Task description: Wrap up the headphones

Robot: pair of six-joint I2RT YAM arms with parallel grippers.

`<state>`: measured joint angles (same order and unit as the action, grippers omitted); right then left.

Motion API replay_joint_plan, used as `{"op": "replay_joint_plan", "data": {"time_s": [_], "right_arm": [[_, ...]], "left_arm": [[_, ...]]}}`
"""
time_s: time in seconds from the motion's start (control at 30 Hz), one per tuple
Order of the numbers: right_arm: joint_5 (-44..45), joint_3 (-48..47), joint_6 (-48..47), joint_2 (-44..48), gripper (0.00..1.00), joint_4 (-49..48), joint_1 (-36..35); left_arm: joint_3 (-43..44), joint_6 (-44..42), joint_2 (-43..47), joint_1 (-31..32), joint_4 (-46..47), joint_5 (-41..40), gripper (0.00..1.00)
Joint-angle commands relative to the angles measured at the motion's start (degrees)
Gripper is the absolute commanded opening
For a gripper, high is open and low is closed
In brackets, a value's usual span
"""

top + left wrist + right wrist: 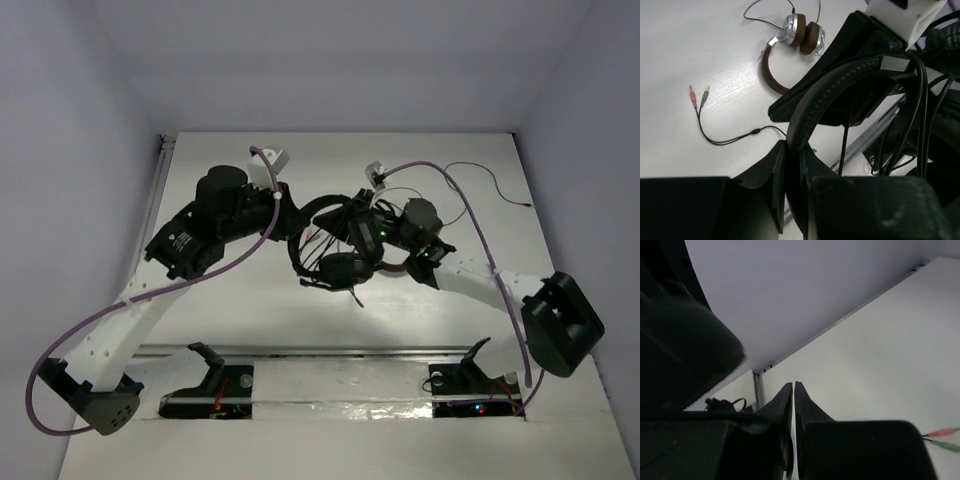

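Where both grippers meet, headphones (345, 268): headband clamped between left gripper (791, 150) fingers
right gripper (793, 386): fingers pressed together, just beside headphones

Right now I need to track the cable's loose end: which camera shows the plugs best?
The left wrist view: the plugs, one red and one green, lie clear on the table with the cable trailing back. The right wrist view catches them small at its edge; the top view shows only a thin cable end.

The plugs (942, 432) run off the right wrist view's right edge; a blurred black shape (680, 340) hides its left.
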<state>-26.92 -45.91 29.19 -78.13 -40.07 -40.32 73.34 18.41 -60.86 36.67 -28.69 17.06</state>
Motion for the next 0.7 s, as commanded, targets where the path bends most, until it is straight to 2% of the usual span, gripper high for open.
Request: {"op": "replay_joint_plan", "data": {"time_s": [0.0, 0.13, 0.23, 0.4, 0.57, 0.67], "right_arm": [[-13.1, 1.7, 6.1, -7.4, 0.12, -10.8, -1.5], [-15.8, 3.8, 11.3, -12.2, 0.17, -21.2, -1.5], [-16.9, 4.6, 13.2, -14.3, 0.21, -24.6, -1.5], [-16.6, 7.7, 13.3, -13.5, 0.2, -25.0, -1.5], [-16.1, 10.1, 15.6, -14.9, 0.16, -29.4, -1.5], [-15.8, 11.2, 17.8, -16.7, 0.17, -32.1, -2.7]], "left_arm": [[9.3, 7.9, 0.9, 1.2, 18.0, 4.7, 0.0], [12.1, 9.5, 0.0, 0.7, 18.8, 2.3, 0.0], [13.4, 10.7, -0.9, 0.7, 19.4, 1.9, 0.0], [15.2, 11.8, -1.3, 0.2, 19.4, -1.8, 0.0], [17.0, 13.8, -1.6, 0.2, 20.4, -3.9, 0.0], [19.6, 13.8, -2.3, 0.2, 19.1, -8.4, 0.0]]}}
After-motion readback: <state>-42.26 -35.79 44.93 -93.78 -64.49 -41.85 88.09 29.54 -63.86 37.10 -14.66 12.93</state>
